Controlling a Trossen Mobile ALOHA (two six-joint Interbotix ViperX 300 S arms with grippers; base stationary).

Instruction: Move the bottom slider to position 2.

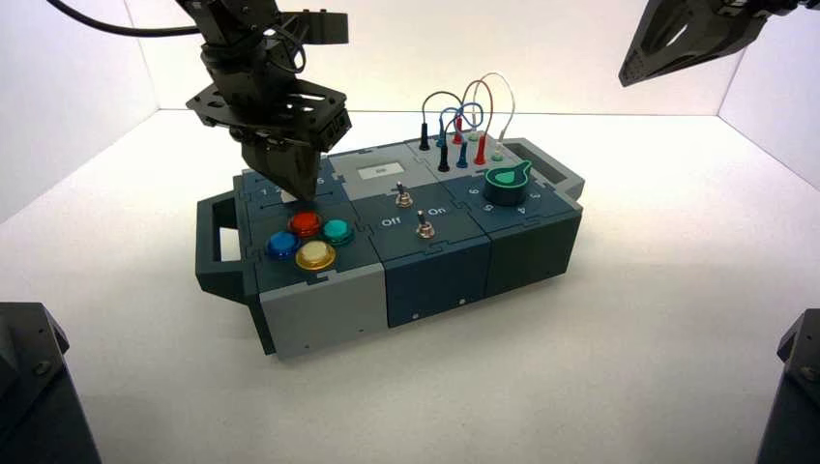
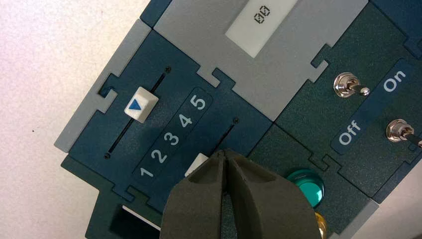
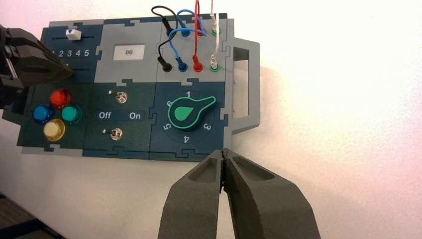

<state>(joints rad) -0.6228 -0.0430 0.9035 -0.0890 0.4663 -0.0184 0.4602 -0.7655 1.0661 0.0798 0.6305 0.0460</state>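
The bottom slider [image 2: 197, 164] is a small white knob on the dark blue panel, mostly hidden under my left gripper [image 2: 225, 153]. Only one corner of it shows, beside the numerals 2 [image 2: 159, 156] and 3. The left gripper is shut and its tips point down at the knob's side, at the box's left rear [image 1: 295, 187]. I cannot tell whether they touch it. The other slider [image 2: 141, 104], white with a blue triangle, sits between 3 and 4. My right gripper [image 3: 222, 154] is shut and empty, parked high at the right [image 1: 677, 39], off the box.
The box [image 1: 435, 271] bears red [image 1: 306, 223], teal [image 1: 337, 231], blue and yellow round buttons in front of the sliders. There are two toggle switches [image 2: 344, 85] by Off/On, a display reading 00 [image 2: 262, 15], a green dial [image 3: 186, 113] and looped wires [image 1: 464, 116].
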